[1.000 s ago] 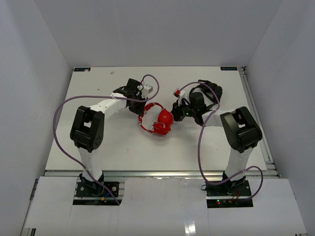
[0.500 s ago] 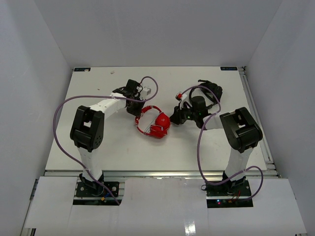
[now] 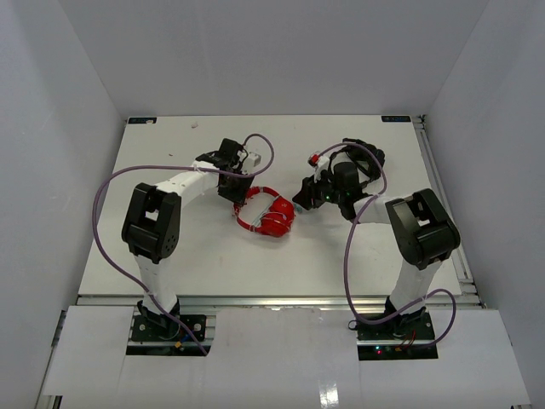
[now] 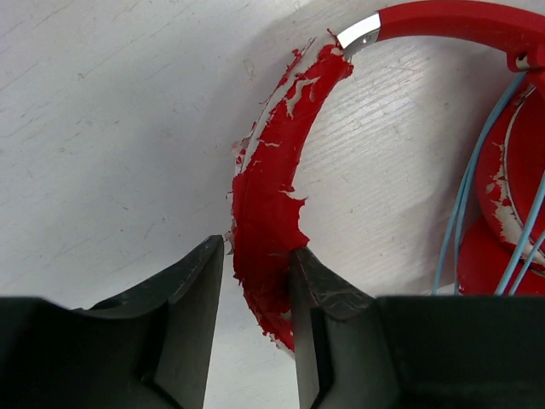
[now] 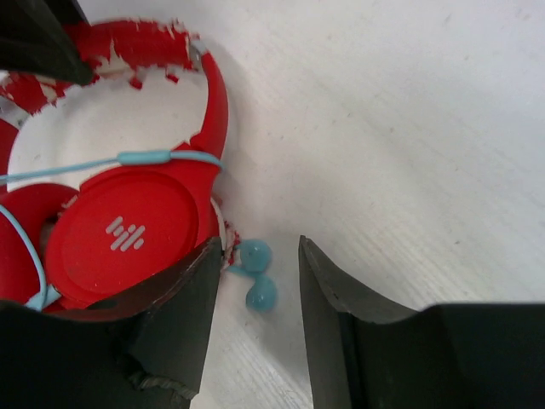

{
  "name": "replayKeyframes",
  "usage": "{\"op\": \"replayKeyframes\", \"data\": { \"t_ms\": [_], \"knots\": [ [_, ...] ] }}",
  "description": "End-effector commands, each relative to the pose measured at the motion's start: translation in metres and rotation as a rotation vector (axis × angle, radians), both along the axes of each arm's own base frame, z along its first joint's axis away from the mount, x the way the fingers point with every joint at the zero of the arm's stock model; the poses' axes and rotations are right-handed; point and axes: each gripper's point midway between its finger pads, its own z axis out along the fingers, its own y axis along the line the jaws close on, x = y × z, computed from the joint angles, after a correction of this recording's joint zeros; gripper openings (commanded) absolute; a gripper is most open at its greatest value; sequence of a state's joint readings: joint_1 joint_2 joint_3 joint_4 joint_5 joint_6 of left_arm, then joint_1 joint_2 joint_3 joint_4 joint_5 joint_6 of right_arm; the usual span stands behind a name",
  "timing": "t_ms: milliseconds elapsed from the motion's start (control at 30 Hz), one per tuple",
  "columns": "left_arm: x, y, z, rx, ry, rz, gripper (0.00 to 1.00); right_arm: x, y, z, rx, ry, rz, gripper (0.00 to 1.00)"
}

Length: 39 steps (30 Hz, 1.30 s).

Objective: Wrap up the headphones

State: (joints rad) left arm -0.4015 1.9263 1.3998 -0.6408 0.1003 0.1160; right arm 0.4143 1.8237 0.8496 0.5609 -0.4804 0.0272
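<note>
The red headphones [image 3: 271,219] lie on the white table, their peeling red headband [image 4: 272,170] towards my left arm. My left gripper [image 3: 241,198] is opening around the headband; in its wrist view the jaws [image 4: 255,273] have the band's worn end between them. The thin pale blue cable [image 4: 464,204] runs over the earcups. My right gripper [image 3: 300,189] is open just right of the headphones. In its wrist view the jaws [image 5: 260,256] stand either side of the cable's blue beaded end [image 5: 255,273], next to the red earcup [image 5: 128,230], without touching it.
Black headphones [image 3: 362,158] lie behind my right arm at the back right. White walls enclose the table [image 3: 170,256] on three sides. Purple arm cables loop over both arms.
The red headphones have shifted a little left and nearer with my left gripper. My right gripper has drawn back to the right, off the earcup.
</note>
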Motion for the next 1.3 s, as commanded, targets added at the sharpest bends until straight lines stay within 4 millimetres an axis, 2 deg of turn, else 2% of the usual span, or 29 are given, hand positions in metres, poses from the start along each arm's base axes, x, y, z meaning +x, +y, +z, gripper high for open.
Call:
{"op": "replayKeyframes", "data": {
  "t_ms": [0, 67, 133, 200, 267, 333, 400, 467, 533, 600, 667, 767, 800, 867, 933, 1033, 1133, 1200, 1267],
  "knots": [
    [0.004, 0.002, 0.014, 0.006, -0.040, 0.005, 0.53, 0.025, 0.001, 0.046, 0.027, -0.093, -0.060, 0.49],
    [0.006, 0.002, 0.017, 0.011, -0.051, 0.012, 0.59, 0.028, 0.000, 0.050, 0.022, -0.091, -0.076, 0.51],
    [0.008, 0.002, 0.025, 0.006, -0.069, 0.021, 0.70, 0.033, -0.002, 0.056, 0.011, -0.092, -0.101, 0.55],
    [0.013, 0.000, 0.042, -0.011, -0.107, 0.035, 0.74, 0.035, -0.003, 0.070, 0.014, -0.100, -0.109, 0.62],
    [0.018, 0.002, 0.072, -0.028, -0.179, 0.075, 0.80, 0.032, -0.002, 0.089, 0.032, -0.115, -0.114, 0.66],
    [0.022, 0.003, 0.102, -0.056, -0.247, 0.110, 0.91, 0.026, -0.001, 0.098, 0.037, -0.113, -0.112, 0.68],
    [0.023, 0.004, 0.137, -0.097, -0.324, 0.147, 0.98, 0.016, 0.004, 0.101, 0.019, -0.099, -0.116, 0.70],
    [0.017, 0.000, 0.165, -0.155, -0.367, 0.175, 0.98, 0.007, 0.013, 0.098, -0.031, -0.094, -0.160, 0.71],
    [0.003, -0.005, 0.193, -0.217, -0.411, 0.212, 0.98, -0.001, 0.015, 0.092, -0.082, -0.060, -0.216, 0.71],
    [-0.010, -0.007, 0.201, -0.230, -0.435, 0.254, 0.98, -0.011, 0.019, 0.090, -0.119, -0.033, -0.278, 0.72],
    [-0.038, -0.012, 0.224, -0.317, -0.480, 0.325, 0.98, -0.027, 0.027, 0.093, -0.128, -0.026, -0.330, 0.77],
    [-0.080, -0.039, 0.240, -0.488, -0.524, 0.314, 0.98, -0.048, 0.022, 0.086, -0.069, 0.058, -0.407, 0.78],
    [-0.092, -0.039, 0.242, -0.556, -0.535, 0.329, 0.98, -0.050, 0.020, 0.094, -0.031, 0.055, -0.423, 0.78],
    [-0.117, -0.031, 0.232, -0.658, -0.539, 0.364, 0.98, -0.061, 0.016, 0.099, 0.046, 0.071, -0.444, 0.78],
    [-0.127, -0.028, 0.236, -0.760, -0.588, 0.370, 0.98, -0.070, 0.008, 0.102, 0.077, 0.060, -0.465, 0.79],
    [-0.135, -0.021, 0.215, -0.803, -0.606, 0.382, 0.98, -0.076, -0.007, 0.106, 0.077, 0.046, -0.515, 0.81],
    [-0.126, -0.005, 0.196, -0.767, -0.663, 0.463, 0.98, -0.079, -0.011, 0.101, 0.080, 0.095, -0.559, 0.83],
    [-0.127, -0.008, 0.186, -0.784, -0.652, 0.461, 0.98, -0.083, -0.011, 0.092, 0.076, 0.135, -0.581, 0.85],
    [-0.134, -0.019, 0.179, -0.838, -0.632, 0.399, 0.98, -0.087, -0.011, 0.084, 0.065, 0.144, -0.600, 0.87]
  ]
}}
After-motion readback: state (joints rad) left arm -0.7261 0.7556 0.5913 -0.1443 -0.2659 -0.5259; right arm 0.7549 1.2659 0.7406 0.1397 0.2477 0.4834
